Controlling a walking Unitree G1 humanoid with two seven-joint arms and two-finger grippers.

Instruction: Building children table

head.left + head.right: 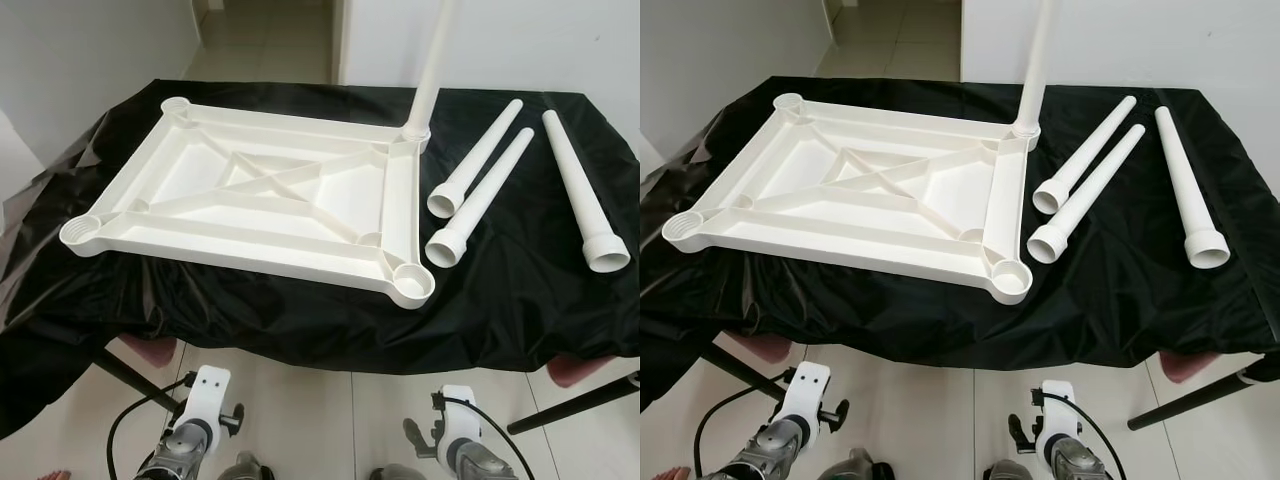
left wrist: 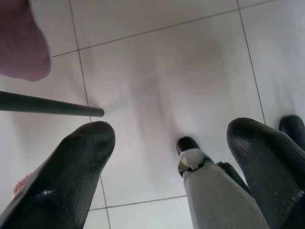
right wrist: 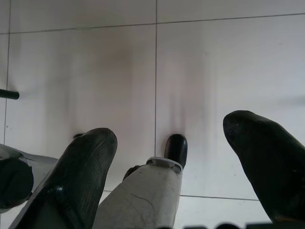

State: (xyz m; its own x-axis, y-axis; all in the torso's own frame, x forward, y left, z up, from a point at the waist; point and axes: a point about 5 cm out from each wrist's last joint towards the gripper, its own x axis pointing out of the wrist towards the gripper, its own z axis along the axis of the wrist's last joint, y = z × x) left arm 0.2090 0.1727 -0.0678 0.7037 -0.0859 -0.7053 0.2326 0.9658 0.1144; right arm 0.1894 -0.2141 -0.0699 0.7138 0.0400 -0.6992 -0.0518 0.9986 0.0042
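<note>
Left wrist view looks down at pale floor tiles past the left gripper, whose two black fingers stand spread apart with nothing between them. The right gripper is the same: fingers parted, empty, aimed at the floor. Both arms hang low at the robot's sides, below the near edge of a surface draped in a black cloth.

On that cloth lies the white plastic tabletop, upside down, its ribbed underside and round corner sockets facing up. One leg already stands upright in the far right socket. Three loose legs lie to the right of the tabletop: two side by side, a third further right, all with wide ends toward the robot.

Assembly looks about a quarter done. Next, judging by the layout, a gripper should rise, close on a loose leg, stand it up and press it into the empty near right socket.
</note>
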